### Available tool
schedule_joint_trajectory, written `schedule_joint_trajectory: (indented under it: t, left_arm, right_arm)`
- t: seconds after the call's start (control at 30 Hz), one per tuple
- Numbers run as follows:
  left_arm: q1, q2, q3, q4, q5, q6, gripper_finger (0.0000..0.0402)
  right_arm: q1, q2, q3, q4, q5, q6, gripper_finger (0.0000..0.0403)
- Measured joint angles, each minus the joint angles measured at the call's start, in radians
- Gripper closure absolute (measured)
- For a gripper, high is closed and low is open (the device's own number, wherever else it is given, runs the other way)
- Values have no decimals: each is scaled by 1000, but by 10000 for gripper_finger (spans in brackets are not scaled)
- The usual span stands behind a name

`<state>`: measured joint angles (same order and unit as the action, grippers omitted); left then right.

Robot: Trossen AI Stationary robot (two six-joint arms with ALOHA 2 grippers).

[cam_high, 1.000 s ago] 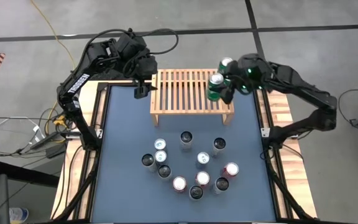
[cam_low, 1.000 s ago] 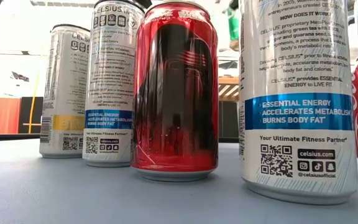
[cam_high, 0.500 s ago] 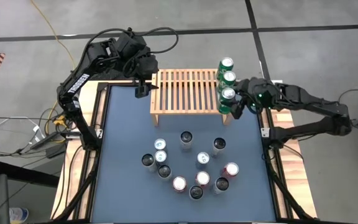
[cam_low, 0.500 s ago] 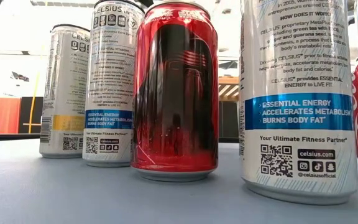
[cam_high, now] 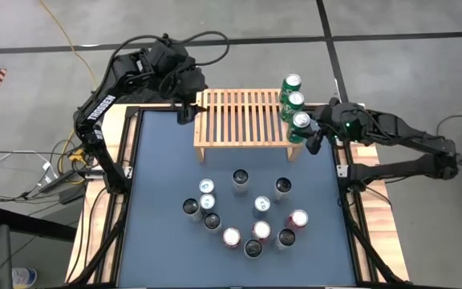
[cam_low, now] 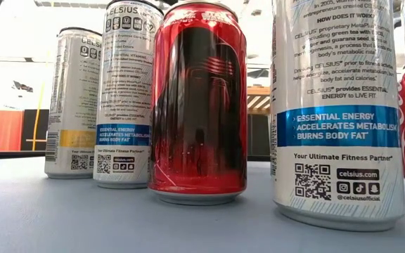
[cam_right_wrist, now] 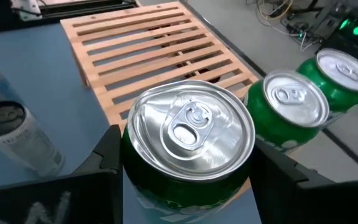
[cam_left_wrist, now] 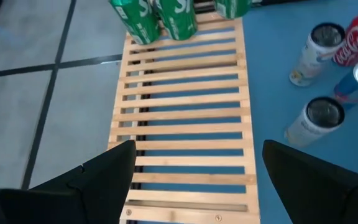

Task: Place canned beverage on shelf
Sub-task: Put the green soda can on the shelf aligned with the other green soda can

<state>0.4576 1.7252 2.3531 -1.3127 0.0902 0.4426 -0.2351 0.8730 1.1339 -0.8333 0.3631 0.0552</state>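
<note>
On shelf (cam_high: 243,118) right end: three green cans (cam_high: 293,102) upright, in row.

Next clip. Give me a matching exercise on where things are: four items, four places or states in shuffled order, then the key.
Things:
1. left gripper
2. right gripper
3. three green cans
4. red can

Places or states:
A. in a row on the right end of the shelf
B. open, over the shelf's left end
C. standing on the table among other cans
D. at the end green can of the row

Pairs: 1-B, 2-D, 3-A, 4-C
</note>
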Motion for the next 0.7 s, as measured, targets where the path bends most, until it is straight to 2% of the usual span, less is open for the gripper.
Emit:
schedule_joint_trajectory:
  t: [0.3,0.4,0.7]
  left_arm:
    - [0,0,0,31,-1,-49,65]
    - [0,0,0,38,-4,-51,65]
    - [0,0,0,55,-33,-51,65]
  right_arm:
    - [-118,0,-18,26,-143,-80,197]
    - [-167,-14,-75,111,-214,-92,197]
    - [-234,-53,-148,200,-296,-129,193]
